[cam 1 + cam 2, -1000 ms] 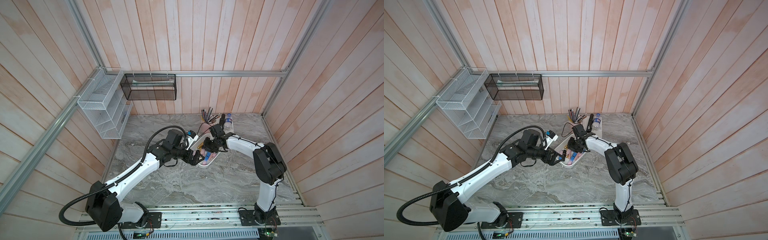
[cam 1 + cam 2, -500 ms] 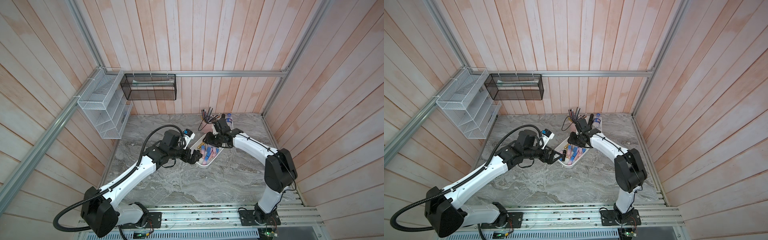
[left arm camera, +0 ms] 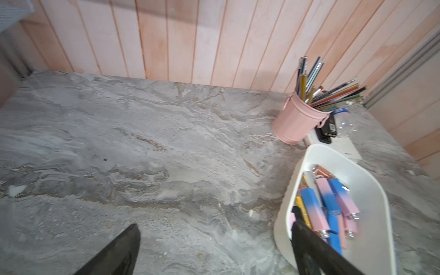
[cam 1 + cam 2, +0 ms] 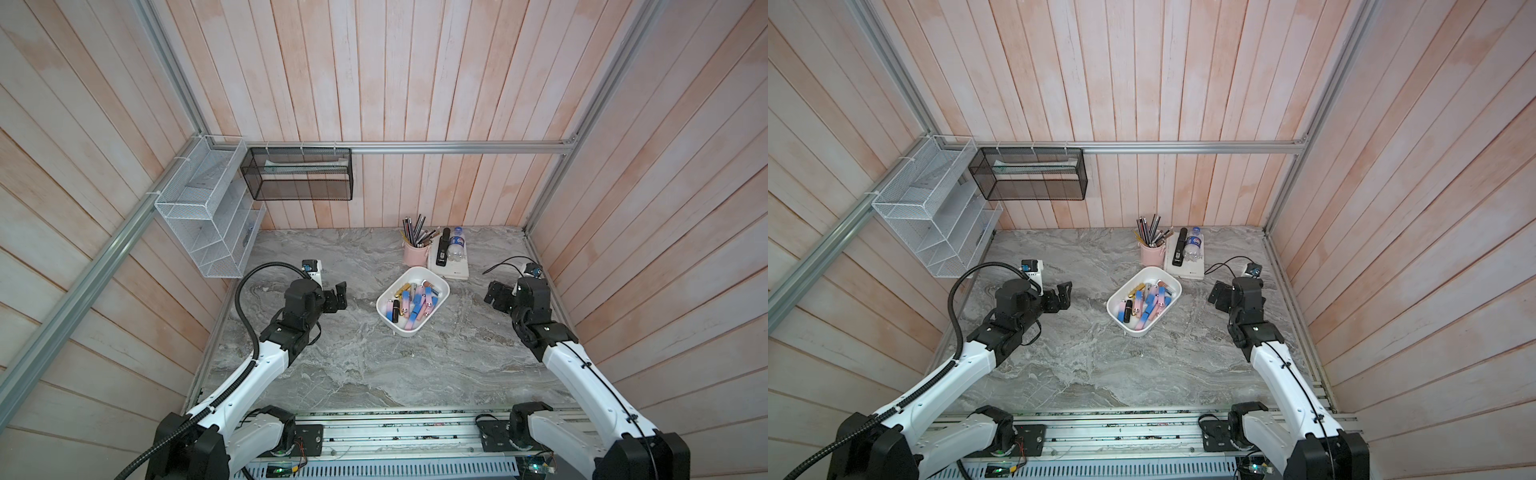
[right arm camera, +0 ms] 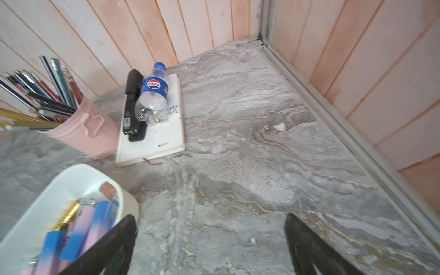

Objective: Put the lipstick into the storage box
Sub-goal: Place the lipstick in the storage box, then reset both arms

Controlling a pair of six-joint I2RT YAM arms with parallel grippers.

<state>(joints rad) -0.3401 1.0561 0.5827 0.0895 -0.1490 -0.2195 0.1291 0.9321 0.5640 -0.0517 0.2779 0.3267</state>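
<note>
My left gripper (image 4: 337, 296) and right gripper (image 4: 494, 297) hang released, empty, flanking the storage box (image 4: 404, 332) full of lipsticks (image 4: 409, 305).

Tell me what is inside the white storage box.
The storage box holds a loose heap of lipsticks, mostly pink-and-blue, plus a gold one. They overlap, so anything under the heap and an exact count cannot be seen.

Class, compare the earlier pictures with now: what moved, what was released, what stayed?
The left gripper drew back leftward from the storage box, the right gripper rightward. The right one's jaws opened and hold nothing. The box, its lipsticks and the pen cup stayed put.
</note>
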